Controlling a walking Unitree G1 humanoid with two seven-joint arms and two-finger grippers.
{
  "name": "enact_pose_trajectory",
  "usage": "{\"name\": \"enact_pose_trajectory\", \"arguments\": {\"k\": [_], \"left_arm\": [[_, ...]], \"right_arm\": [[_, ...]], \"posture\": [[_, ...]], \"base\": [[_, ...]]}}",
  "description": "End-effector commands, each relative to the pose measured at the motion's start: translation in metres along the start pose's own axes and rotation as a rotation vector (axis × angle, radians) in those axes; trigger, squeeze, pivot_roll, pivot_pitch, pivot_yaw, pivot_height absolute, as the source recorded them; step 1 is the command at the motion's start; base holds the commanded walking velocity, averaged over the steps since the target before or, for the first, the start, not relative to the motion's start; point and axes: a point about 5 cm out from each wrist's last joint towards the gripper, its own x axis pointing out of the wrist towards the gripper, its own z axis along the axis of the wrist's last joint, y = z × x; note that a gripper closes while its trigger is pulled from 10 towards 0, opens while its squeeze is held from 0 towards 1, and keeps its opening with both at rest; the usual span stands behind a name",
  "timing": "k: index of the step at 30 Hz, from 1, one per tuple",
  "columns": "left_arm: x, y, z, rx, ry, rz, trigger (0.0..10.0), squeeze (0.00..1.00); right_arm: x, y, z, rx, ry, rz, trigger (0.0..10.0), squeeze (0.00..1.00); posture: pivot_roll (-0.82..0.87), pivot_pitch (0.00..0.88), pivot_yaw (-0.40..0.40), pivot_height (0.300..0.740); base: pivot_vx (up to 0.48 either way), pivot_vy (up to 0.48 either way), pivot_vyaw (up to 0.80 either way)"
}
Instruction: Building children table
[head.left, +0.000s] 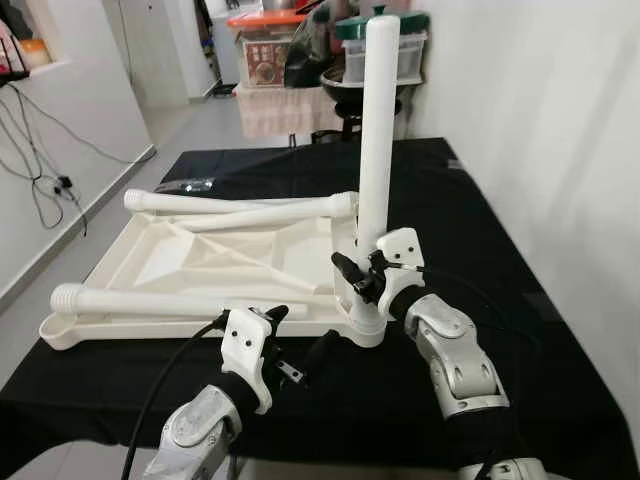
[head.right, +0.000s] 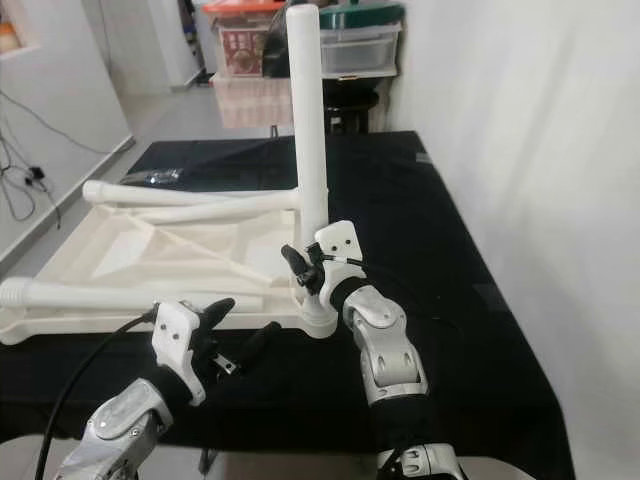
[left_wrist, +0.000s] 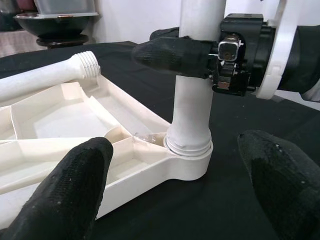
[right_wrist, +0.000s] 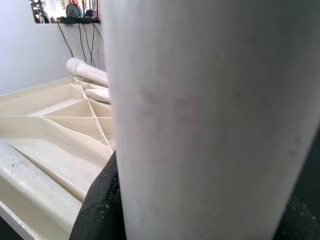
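- The upright leg (head.left: 377, 120) is clamped low by the right gripper (head.left: 362, 272), seated in the tabletop (head.left: 150, 260) corner socket.
- The left gripper (left_wrist: 175, 195) is held open nearby.
- The leg is judged light, rigid and smooth; a low hold is best.

We see a black-draped table (head.left: 480, 230), an upturned cream tabletop (head.left: 160, 262) flat on it, a small clear plastic packet on the cloth just beyond the tabletop's far edge.
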Motion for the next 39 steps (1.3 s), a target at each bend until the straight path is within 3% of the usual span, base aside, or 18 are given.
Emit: {"name": "enact_pose_trajectory", "arguments": {"k": [1, 5, 6, 8, 9, 12, 14, 16, 18, 20, 21, 22, 24, 29, 30, 32, 33, 39], "left_arm": [[-0.001, 0.004, -0.005, -0.008, 0.028, 0.018, 10.0, 0.0], [-0.001, 0.004, -0.006, -0.006, 0.03, 0.032, 10.0, 0.0], [-0.002, 0.005, -0.008, -0.007, 0.037, 0.035, 10.0, 0.0], [-0.002, 0.005, -0.009, -0.008, 0.041, 0.037, 10.0, 0.0], [-0.002, 0.006, -0.01, -0.013, 0.047, 0.032, 10.0, 0.0], [0.0, 0.005, -0.012, -0.023, 0.056, 0.021, 10.0, 0.0], [0.0, 0.004, -0.012, -0.025, 0.056, 0.019, 10.0, 0.0], [0.0, 0.004, -0.012, -0.025, 0.056, 0.019, 10.0, 0.0], [0.001, 0.004, -0.013, -0.027, 0.056, 0.019, 10.0, 0.0], [0.001, 0.004, -0.013, -0.027, 0.056, 0.019, 10.0, 0.0], [0.002, 0.004, -0.013, -0.028, 0.055, 0.019, 10.0, 0.0], [0.002, 0.003, -0.013, -0.03, 0.054, 0.02, 10.0, 0.0], [0.002, 0.003, -0.013, -0.03, 0.054, 0.02, 10.0, 0.0], [0.004, 0.003, -0.014, -0.031, 0.05, 0.023, 10.0, 0.0], [0.004, 0.003, -0.014, -0.031, 0.048, 0.025, 10.0, 0.0], [0.004, 0.003, -0.014, -0.031, 0.047, 0.025, 10.0, 0.0], [0.004, 0.003, -0.014, -0.032, 0.046, 0.026, 10.0, 0.0], [0.003, 0.002, -0.013, -0.038, 0.045, 0.027, 10.0, 0.0]], "right_arm": [[-0.006, -0.012, -0.036, -0.021, 0.164, -0.047, 0.0, 0.0], [-0.005, -0.016, -0.037, -0.007, 0.165, -0.072, 0.0, 0.0], [-0.006, -0.016, -0.037, -0.032, 0.162, -0.057, 10.0, 0.69], [-0.006, -0.016, -0.036, -0.051, 0.161, -0.046, 10.0, 0.69], [-0.003, -0.017, -0.034, -0.048, 0.156, -0.005, 10.0, 1.0], [0.001, -0.011, -0.014, 0.008, 0.09, 0.071, 10.0, 1.0], [0.006, -0.007, 0.0, 0.048, 0.005, 0.223, 10.0, 1.0], [0.006, -0.007, 0.0, 0.048, 0.005, 0.223, 10.0, 1.0], [0.009, -0.008, 0.006, 0.069, -0.029, 0.352, 10.0, 1.0], [0.009, -0.008, 0.006, 0.069, -0.029, 0.352, 10.0, 1.0], [0.011, -0.009, 0.009, 0.05, -0.034, 0.435, 10.0, 0.0], [0.014, -0.008, 0.012, 0.036, -0.032, 0.546, 10.0, 0.0], [0.014, -0.008, 0.012, 0.036, -0.032, 0.546, 10.0, 0.0], [0.025, -0.005, 0.019, 0.036, -0.005, 0.725, 10.0, 0.0], [0.027, -0.004, 0.02, 0.061, 0.008, 0.746, 1.1, 0.0], [0.028, -0.004, 0.021, 0.08, 0.014, 0.761, 1.1, 0.0], [0.028, -0.004, 0.018, 0.069, 0.037, 0.775, 0.0, 0.0], [0.026, -0.011, 0.01, 0.056, 0.07, 0.743, 0.0, 0.0]], "posture": [[-0.03, 0.029, 0.029, 0.74], [-0.04, 0.031, 0.034, 0.74], [-0.04, 0.024, 0.041, 0.74], [-0.04, 0.023, 0.042, 0.74], [-0.04, 0.018, 0.045, 0.74], [-0.04, 0.008, 0.046, 0.74], [-0.04, 0.006, 0.045, 0.74], [-0.04, 0.006, 0.045, 0.74], [-0.03, 0.0, 0.04, 0.74], [-0.03, 0.0, 0.04, 0.74], [-0.03, 0.0, 0.04, 0.74], [-0.03, 0.0, 0.034, 0.74], [-0.03, 0.0, 0.034, 0.74], [-0.01, 0.0, 0.025, 0.74], [0.0, 0.0, 0.022, 0.74], [0.0, 0.0, 0.022, 0.74], [0.0, 0.0, 0.022, 0.74], [0.0, 0.0, 0.022, 0.74]], "base": [[0.0, 0.0, 0.0], [0.0, 0.0, 0.0], [0.0, 0.0, 0.0], [0.0, 0.0, 0.0], [0.0, 0.0, 0.0], [0.0, 0.0, 0.0], [0.0, 0.0, 0.0], [0.0, 0.0, 0.0], [0.0, 0.0, 0.0], [0.0, 0.0, 0.0], [0.0, 0.0, 0.0], [0.0, 0.0, 0.0], [0.0, 0.0, 0.0], [0.0, 0.0, 0.0], [0.0, 0.0, 0.0], [0.0, 0.0, 0.0], [0.0, 0.0, 0.0], [0.0, 0.0, 0.0]]}}
